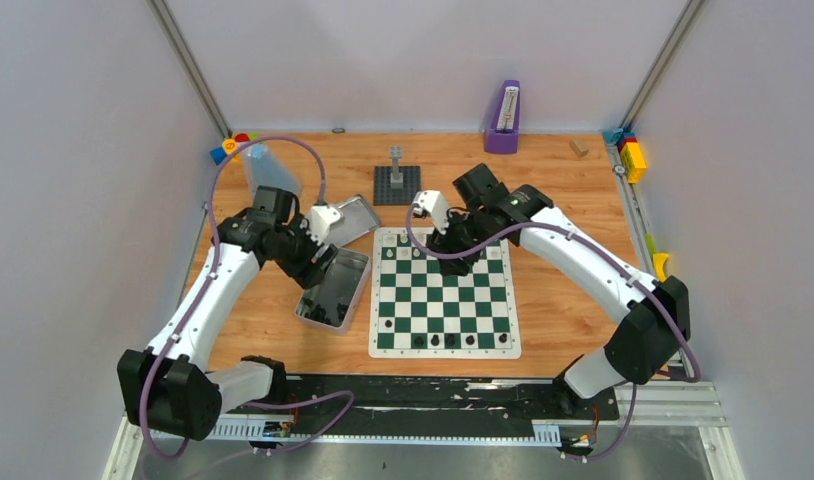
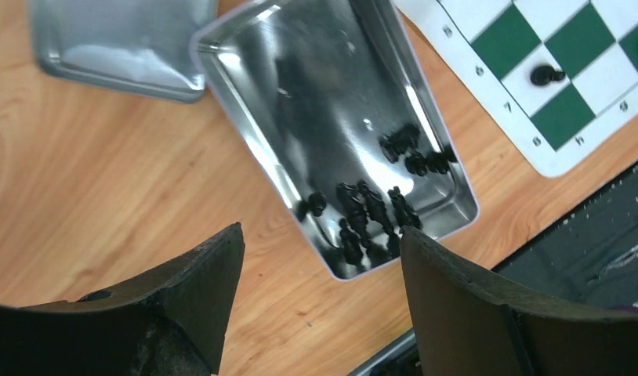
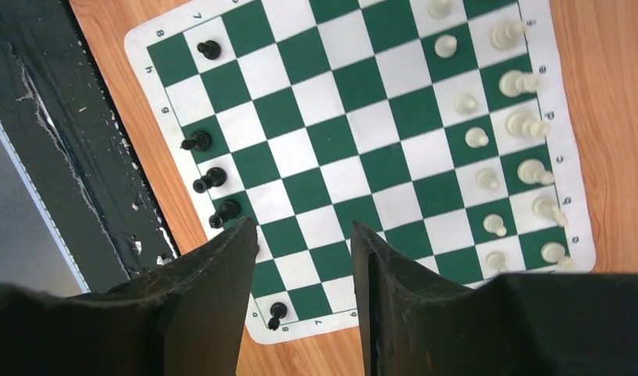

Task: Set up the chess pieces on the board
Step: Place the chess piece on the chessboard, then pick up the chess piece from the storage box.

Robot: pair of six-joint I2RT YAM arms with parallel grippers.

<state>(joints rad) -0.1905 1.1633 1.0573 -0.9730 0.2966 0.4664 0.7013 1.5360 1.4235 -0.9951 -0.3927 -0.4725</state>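
Observation:
The green and white board (image 1: 443, 300) lies mid-table. Cream-white chess pieces (image 3: 488, 141) fill its two far rows, and a few black chess pieces (image 3: 210, 179) stand along its near edge. More black pieces (image 2: 371, 207) lie heaped in one end of an open silver tin (image 2: 300, 102) left of the board. My left gripper (image 2: 322, 235) hovers over that end of the tin (image 1: 335, 290), open and holding nothing. My right gripper (image 3: 304, 227) hangs above the board, open with squares and a black piece showing between its fingers. From above, the right gripper (image 1: 453, 256) sits over the white pieces' side.
The tin's lid (image 1: 348, 218) lies behind the tin. A grey brick tower on a dark baseplate (image 1: 396, 182) stands behind the board. A purple object (image 1: 503, 120), a small wooden block (image 1: 579, 149), coloured blocks (image 1: 633, 155) and a clear container (image 1: 268, 165) sit along the back.

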